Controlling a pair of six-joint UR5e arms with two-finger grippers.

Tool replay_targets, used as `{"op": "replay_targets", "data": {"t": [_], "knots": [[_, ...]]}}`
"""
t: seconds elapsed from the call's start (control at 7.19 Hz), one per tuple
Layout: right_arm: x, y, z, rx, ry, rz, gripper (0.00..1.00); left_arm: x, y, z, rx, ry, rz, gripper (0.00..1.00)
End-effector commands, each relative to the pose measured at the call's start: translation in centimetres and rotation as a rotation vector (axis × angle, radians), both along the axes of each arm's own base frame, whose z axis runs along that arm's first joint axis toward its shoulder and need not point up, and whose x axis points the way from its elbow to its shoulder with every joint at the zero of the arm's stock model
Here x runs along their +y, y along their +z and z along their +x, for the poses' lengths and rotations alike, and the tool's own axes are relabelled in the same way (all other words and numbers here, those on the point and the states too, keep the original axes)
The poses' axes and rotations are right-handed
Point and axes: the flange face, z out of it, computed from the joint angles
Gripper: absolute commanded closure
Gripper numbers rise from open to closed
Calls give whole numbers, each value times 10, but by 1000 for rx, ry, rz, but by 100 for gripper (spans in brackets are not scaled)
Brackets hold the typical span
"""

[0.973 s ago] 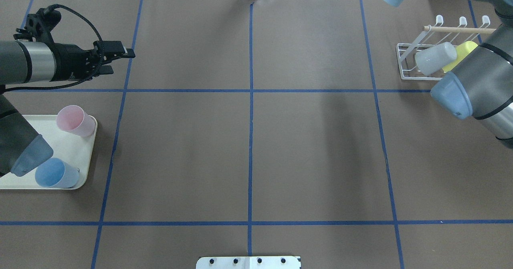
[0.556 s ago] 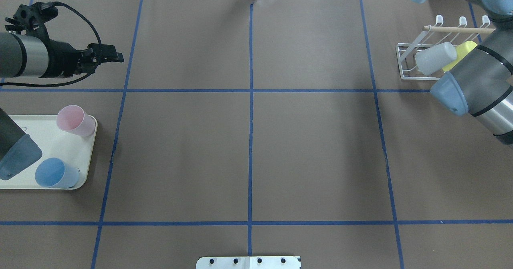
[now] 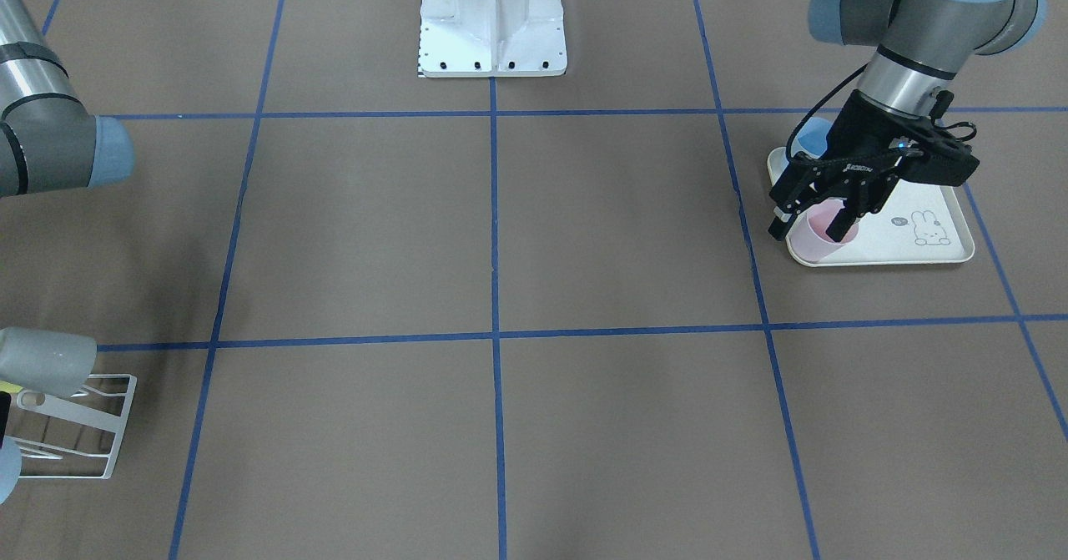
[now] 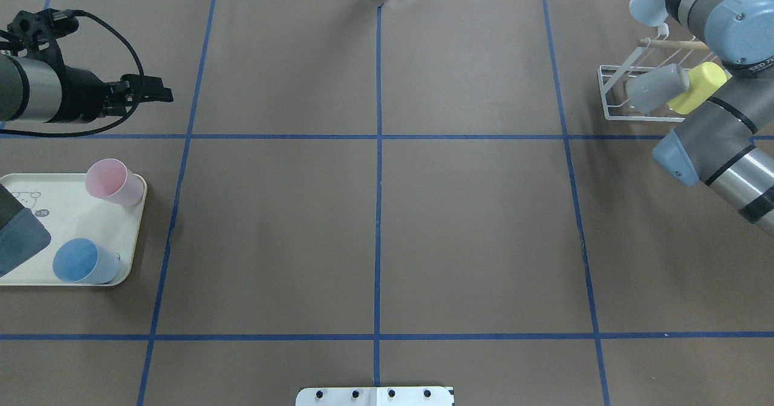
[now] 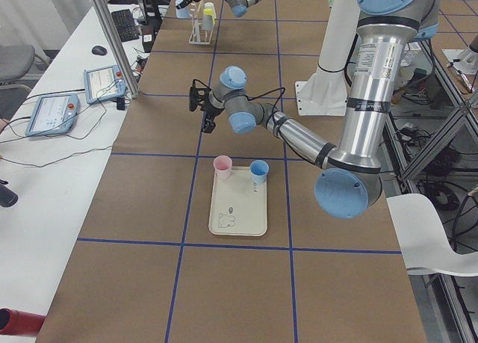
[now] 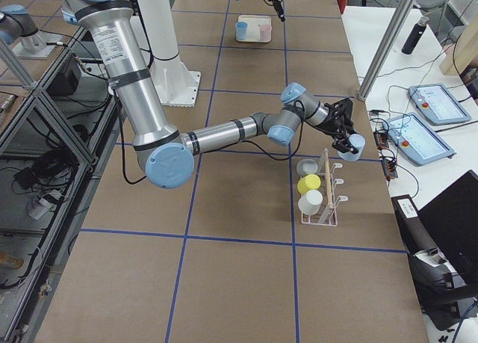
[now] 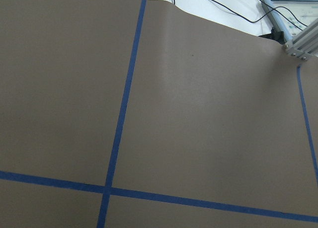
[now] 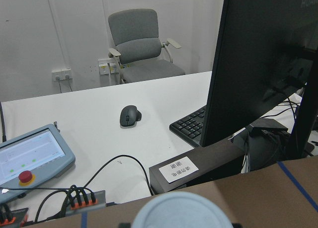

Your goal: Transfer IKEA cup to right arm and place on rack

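Right gripper [image 6: 343,132]: clamped on the pale blue cup [image 4: 646,6], in the air at the rack's far side.
Rack [image 4: 609,102]: far right corner of the bench [image 4: 471,224]; grey cup [image 4: 656,88] and yellow cup [image 4: 701,84] already lying on its prongs.
Left gripper [image 4: 164,96]: fingers apart, empty, raised and apart from the tray [image 4: 78,212].
Changed: carried cup swung rightward, closer over the rack, within the last second; left gripper drawn back toward its own side.
Meaning: only seating the cup on a free prong left.
Tray load: pink cup [image 4: 112,182] and blue cup [image 4: 81,261], upright, untouched.
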Motion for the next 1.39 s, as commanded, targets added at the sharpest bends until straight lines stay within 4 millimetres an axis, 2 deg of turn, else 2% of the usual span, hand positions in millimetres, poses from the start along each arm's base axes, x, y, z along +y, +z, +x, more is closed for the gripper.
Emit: {"op": "replay_targets", "data": {"t": [0.0, 0.14, 0.28, 0.42, 0.56, 0.69, 0.83, 0.97, 1.25], "knots": [[15, 25, 9, 2, -4, 0, 97, 0, -4, 1, 5, 1, 5, 0], [21, 18, 13, -13, -9, 13, 97, 1, -5, 1, 7, 0, 5, 0], [24, 19, 16, -13, -9, 12, 97, 0, -5, 0, 7, 0, 4, 0], [30, 32, 18, -5, -11, -5, 96, 2, -10, -2, 16, 0, 10, 0], [31, 33, 17, -7, -11, -8, 52, 4, -7, -2, 14, 1, 6, 0], [31, 33, 18, -15, -4, -8, 1, 5, -1, -4, 3, 2, -1, 0], [32, 26, 18, -22, -6, 2, 0, 11, 21, -15, -27, 0, -25, 0], [37, 19, 21, -31, -10, 14, 0, 27, 52, -36, -98, 22, -16, 0], [65, 4, 33, -73, -53, 32, 0, 77, 128, -72, -256, 95, -45, 0]]}}
